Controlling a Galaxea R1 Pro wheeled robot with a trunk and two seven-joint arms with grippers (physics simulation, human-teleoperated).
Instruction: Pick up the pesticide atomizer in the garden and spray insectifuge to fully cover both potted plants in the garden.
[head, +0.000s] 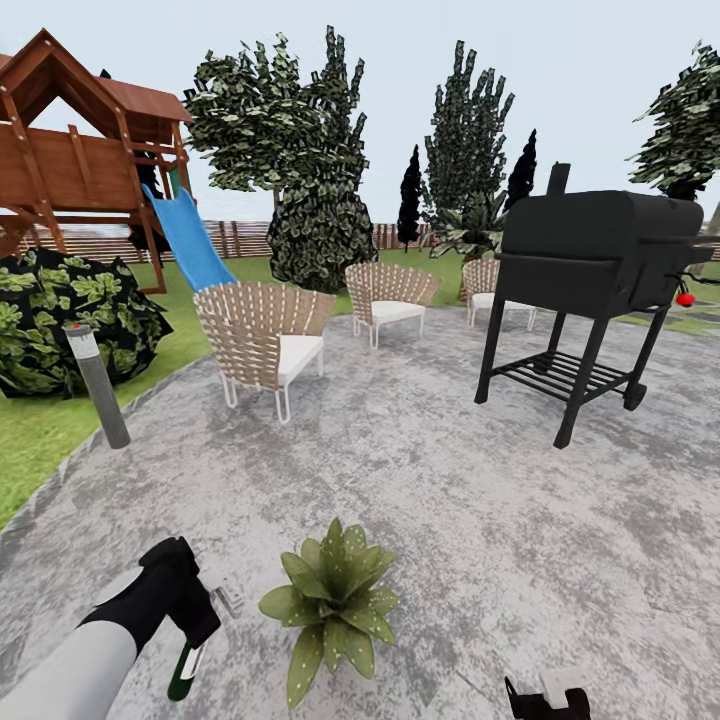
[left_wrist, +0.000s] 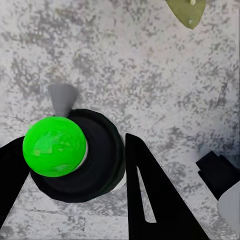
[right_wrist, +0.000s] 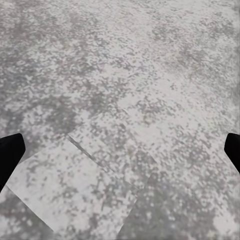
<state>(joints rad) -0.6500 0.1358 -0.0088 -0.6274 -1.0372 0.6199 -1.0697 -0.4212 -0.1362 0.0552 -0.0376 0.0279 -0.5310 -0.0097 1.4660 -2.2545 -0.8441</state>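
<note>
left gripper (head: 190, 640) low, seemingly clamping pesticide atomizer (head: 186, 668) | potted plant (head: 333, 600) beside

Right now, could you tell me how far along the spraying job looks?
Pickup looks done: the left pincer is shut on the pesticide atomizer, seen from above in the left wrist view. It hangs beside one potted plant on the patio. Spraying looks still to do. The right pincer is open.

A mottled grey stone patio (head: 420, 470) carries three wicker chairs (head: 262, 340) upper centre, a black grill (head: 590, 290) upper right, and one potted plant (head: 335, 600) bottom centre.
</note>
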